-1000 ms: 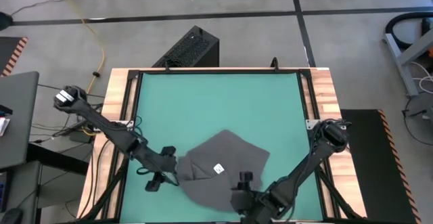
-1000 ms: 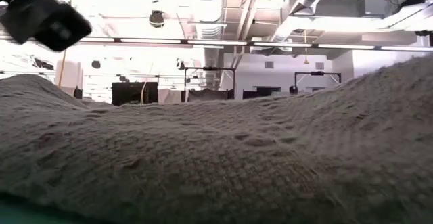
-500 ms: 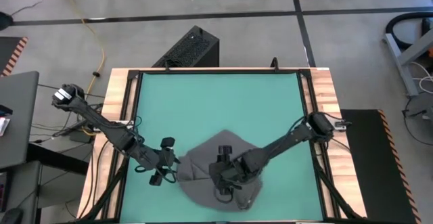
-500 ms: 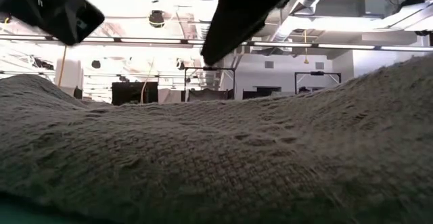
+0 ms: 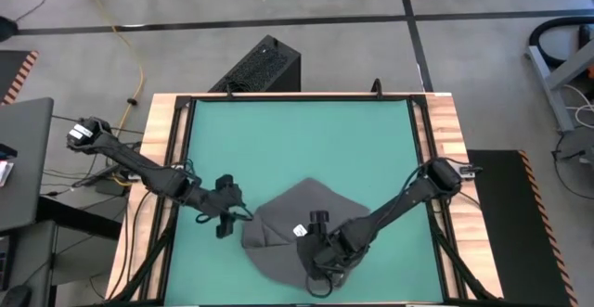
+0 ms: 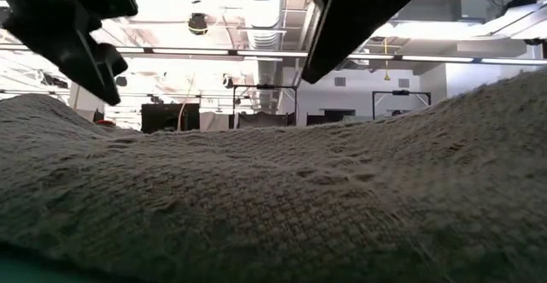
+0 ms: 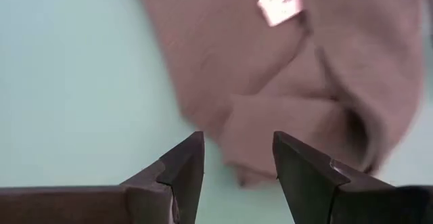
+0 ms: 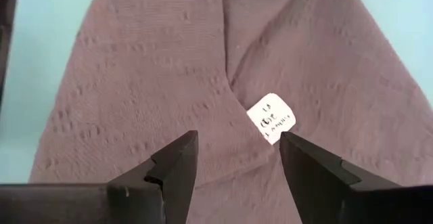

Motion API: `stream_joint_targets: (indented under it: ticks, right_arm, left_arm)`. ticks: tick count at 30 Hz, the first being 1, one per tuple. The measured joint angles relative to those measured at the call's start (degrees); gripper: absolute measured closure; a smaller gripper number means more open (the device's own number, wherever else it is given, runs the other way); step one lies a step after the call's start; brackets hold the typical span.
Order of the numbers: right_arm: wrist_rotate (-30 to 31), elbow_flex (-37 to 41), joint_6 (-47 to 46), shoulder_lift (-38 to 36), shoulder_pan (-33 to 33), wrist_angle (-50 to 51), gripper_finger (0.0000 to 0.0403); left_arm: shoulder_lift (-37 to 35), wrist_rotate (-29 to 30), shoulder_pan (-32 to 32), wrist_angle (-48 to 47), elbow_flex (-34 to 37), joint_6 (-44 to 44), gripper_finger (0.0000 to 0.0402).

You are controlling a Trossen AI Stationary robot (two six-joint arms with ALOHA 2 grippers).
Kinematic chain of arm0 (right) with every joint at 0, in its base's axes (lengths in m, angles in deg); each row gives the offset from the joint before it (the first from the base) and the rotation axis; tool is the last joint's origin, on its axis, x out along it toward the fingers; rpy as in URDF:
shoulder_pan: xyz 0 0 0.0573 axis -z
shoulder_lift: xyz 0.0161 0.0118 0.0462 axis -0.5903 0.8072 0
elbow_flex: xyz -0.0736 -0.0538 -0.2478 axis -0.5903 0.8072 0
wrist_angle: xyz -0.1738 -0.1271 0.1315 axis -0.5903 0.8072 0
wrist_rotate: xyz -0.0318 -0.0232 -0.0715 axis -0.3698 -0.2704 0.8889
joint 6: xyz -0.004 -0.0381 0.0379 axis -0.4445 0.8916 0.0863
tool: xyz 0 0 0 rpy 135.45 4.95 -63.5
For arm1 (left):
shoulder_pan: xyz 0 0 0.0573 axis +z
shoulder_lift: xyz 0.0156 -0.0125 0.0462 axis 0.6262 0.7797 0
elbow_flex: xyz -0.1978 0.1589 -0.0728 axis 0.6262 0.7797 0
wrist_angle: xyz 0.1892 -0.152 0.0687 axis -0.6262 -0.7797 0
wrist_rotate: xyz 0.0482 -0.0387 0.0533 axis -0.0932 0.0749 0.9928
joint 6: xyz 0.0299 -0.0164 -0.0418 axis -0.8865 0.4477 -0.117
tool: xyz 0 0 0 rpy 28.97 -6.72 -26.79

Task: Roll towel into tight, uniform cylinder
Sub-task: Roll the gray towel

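The dark grey towel [image 5: 306, 233] lies crumpled on the near half of the green mat [image 5: 297, 140], its white tag [image 5: 300, 231] facing up. In the low view the towel [image 6: 273, 197] fills the lower picture. My left gripper [image 5: 234, 216] is open just off the towel's left edge; in its wrist view my left gripper [image 7: 237, 143] faces a folded-over corner [image 7: 284, 126]. My right gripper [image 5: 314, 245] is open over the towel's middle; in its wrist view my right gripper [image 8: 238, 143] stands just short of the tag [image 8: 272, 119]. Neither plainly touches the cloth.
A black box [image 5: 263, 66] stands on the floor beyond the table's far edge. The wooden table frame [image 5: 158, 159] runs around the mat. The mat's far half shows bare green. The two arms show dark at the top of the low view, left [image 6: 73, 31] and right [image 6: 359, 9].
My right gripper has swung from the table's near edge in over the towel, toward the far edge, and now stands over the towel just near of the tag. My left gripper has shifted a little toward the far edge beside the towel's left edge. The towel lies as before.
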Motion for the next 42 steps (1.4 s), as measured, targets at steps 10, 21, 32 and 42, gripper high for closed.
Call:
stream_joint_targets:
  ticks: [10,21,32,42]
  right_arm:
    - [2.6,0.0,-2.6,0.0,-2.4,1.4,0.0168]
    - [2.6,0.0,-6.1,0.0,-3.2,3.3,0.0168]
    - [3.6,-0.6,-6.1,-0.3,-5.6,3.7,0.0201]
    - [1.9,1.5,-6.2,0.0,-2.0,-2.4,0.0193]
  left_arm:
    - [6.2,2.7,-0.5,2.0,0.0,-1.6,0.0236]
    - [16.5,-15.3,0.6,10.5,0.0,-1.5,0.0247]
    - [15.4,-17.7,-1.2,11.2,-3.7,0.9,0.0393]
    - [14.5,-11.1,-3.3,8.6,-6.8,-1.6,0.04]
